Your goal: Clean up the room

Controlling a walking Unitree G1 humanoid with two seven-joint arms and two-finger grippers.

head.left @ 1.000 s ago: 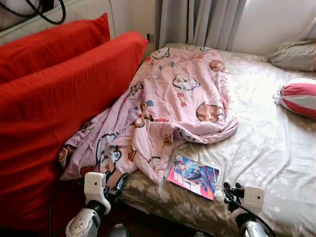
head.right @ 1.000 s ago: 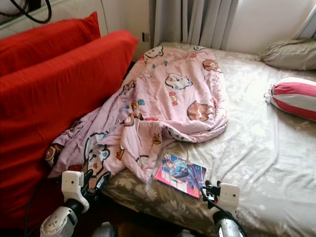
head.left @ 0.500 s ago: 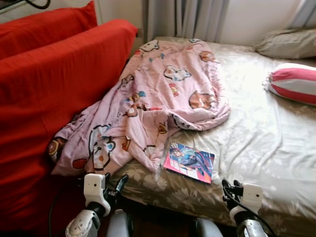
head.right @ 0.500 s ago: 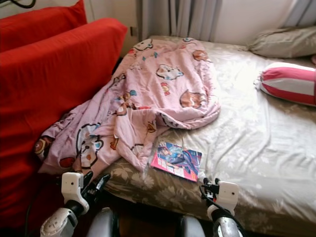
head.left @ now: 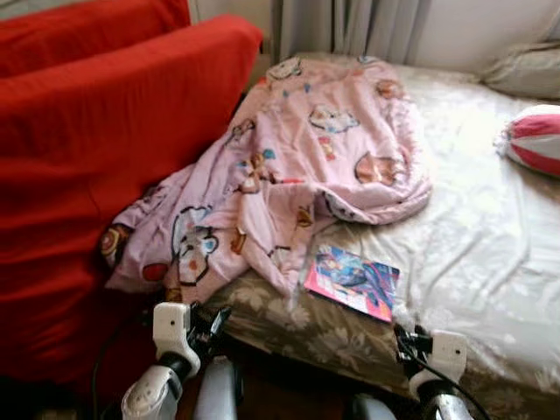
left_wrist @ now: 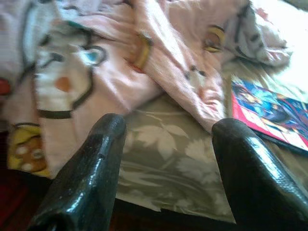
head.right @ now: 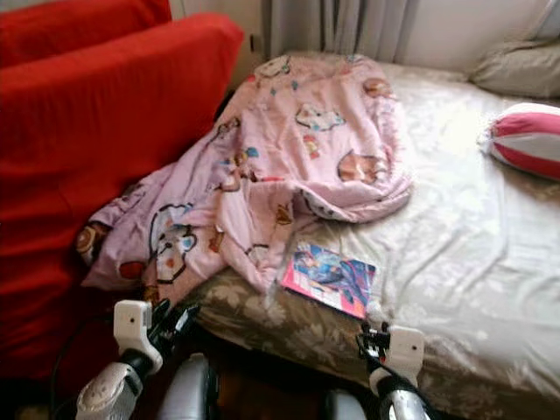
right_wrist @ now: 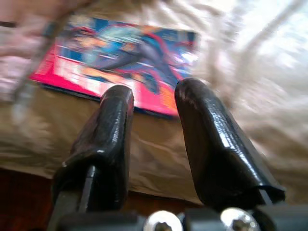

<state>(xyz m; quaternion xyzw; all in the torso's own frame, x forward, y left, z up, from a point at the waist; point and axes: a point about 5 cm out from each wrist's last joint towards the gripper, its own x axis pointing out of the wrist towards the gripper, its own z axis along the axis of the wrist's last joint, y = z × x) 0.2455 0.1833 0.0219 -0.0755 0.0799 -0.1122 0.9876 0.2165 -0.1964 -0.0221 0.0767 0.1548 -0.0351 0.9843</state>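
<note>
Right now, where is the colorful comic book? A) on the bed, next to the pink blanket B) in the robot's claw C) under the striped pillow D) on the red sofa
A: the comic book lies flat on the bed, just beside the edge of the pink blanket, with no claw touching it.

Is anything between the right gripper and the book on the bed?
Nothing visible. The right gripper, fingers open, is above the bed's edge, and the book lies just beyond on bare sheet. The pink blanket ends beside the book's far corner, off that path.
</note>
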